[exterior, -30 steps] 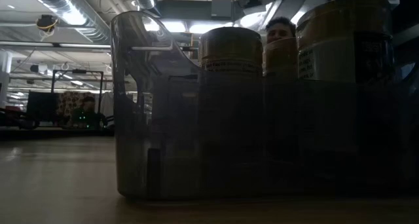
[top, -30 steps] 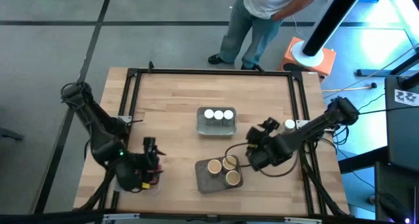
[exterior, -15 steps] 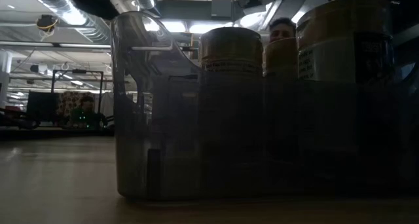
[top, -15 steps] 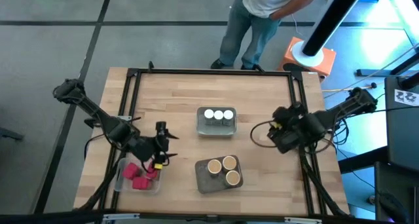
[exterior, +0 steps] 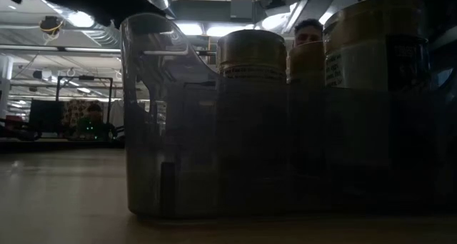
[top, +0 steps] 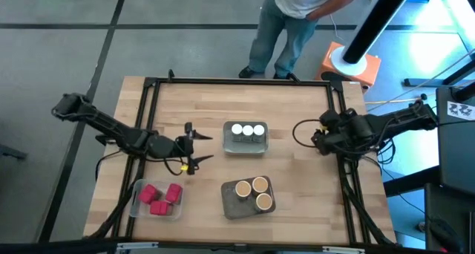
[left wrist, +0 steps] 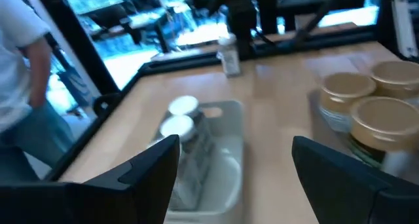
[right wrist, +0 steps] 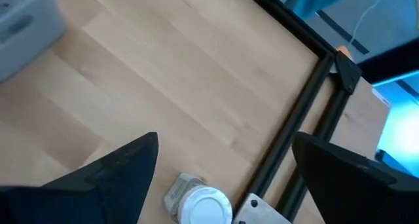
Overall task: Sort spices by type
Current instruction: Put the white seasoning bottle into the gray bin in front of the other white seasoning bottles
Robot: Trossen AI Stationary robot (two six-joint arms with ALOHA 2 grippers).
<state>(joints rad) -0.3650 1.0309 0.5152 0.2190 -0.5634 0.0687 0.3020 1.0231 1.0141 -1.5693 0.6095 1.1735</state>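
Observation:
Three white-lidded jars (top: 247, 131) stand in a grey tray (top: 246, 145) at mid-table. Three tan-topped brown cylinders (top: 253, 193) fill a tray (top: 230, 202) nearer the front. Three red-magenta packets (top: 158, 195) lie in a clear tray (top: 139, 207) at front left. One more white-lidded jar (right wrist: 200, 204) stands upright on the wood beside the right frame rail. My left gripper (top: 202, 148) hangs open just left of the jar tray. My right gripper (right wrist: 226, 145) is open above the lone jar, which it hides in the high view.
A black metal frame (top: 338, 105) borders the table; its right rail (right wrist: 288, 132) runs right beside the lone jar. A person (top: 297, 16) stands beyond the far edge. Bare wood lies between the trays and the rails. The low view is filled by the cylinder tray (exterior: 285, 151).
My left gripper has moved from above the red-packet tray toward the far edge and the right, ending beside the jar tray; the packets stay in their tray. My right gripper has swung from beside the cylinder tray toward the right edge, over the lone jar.

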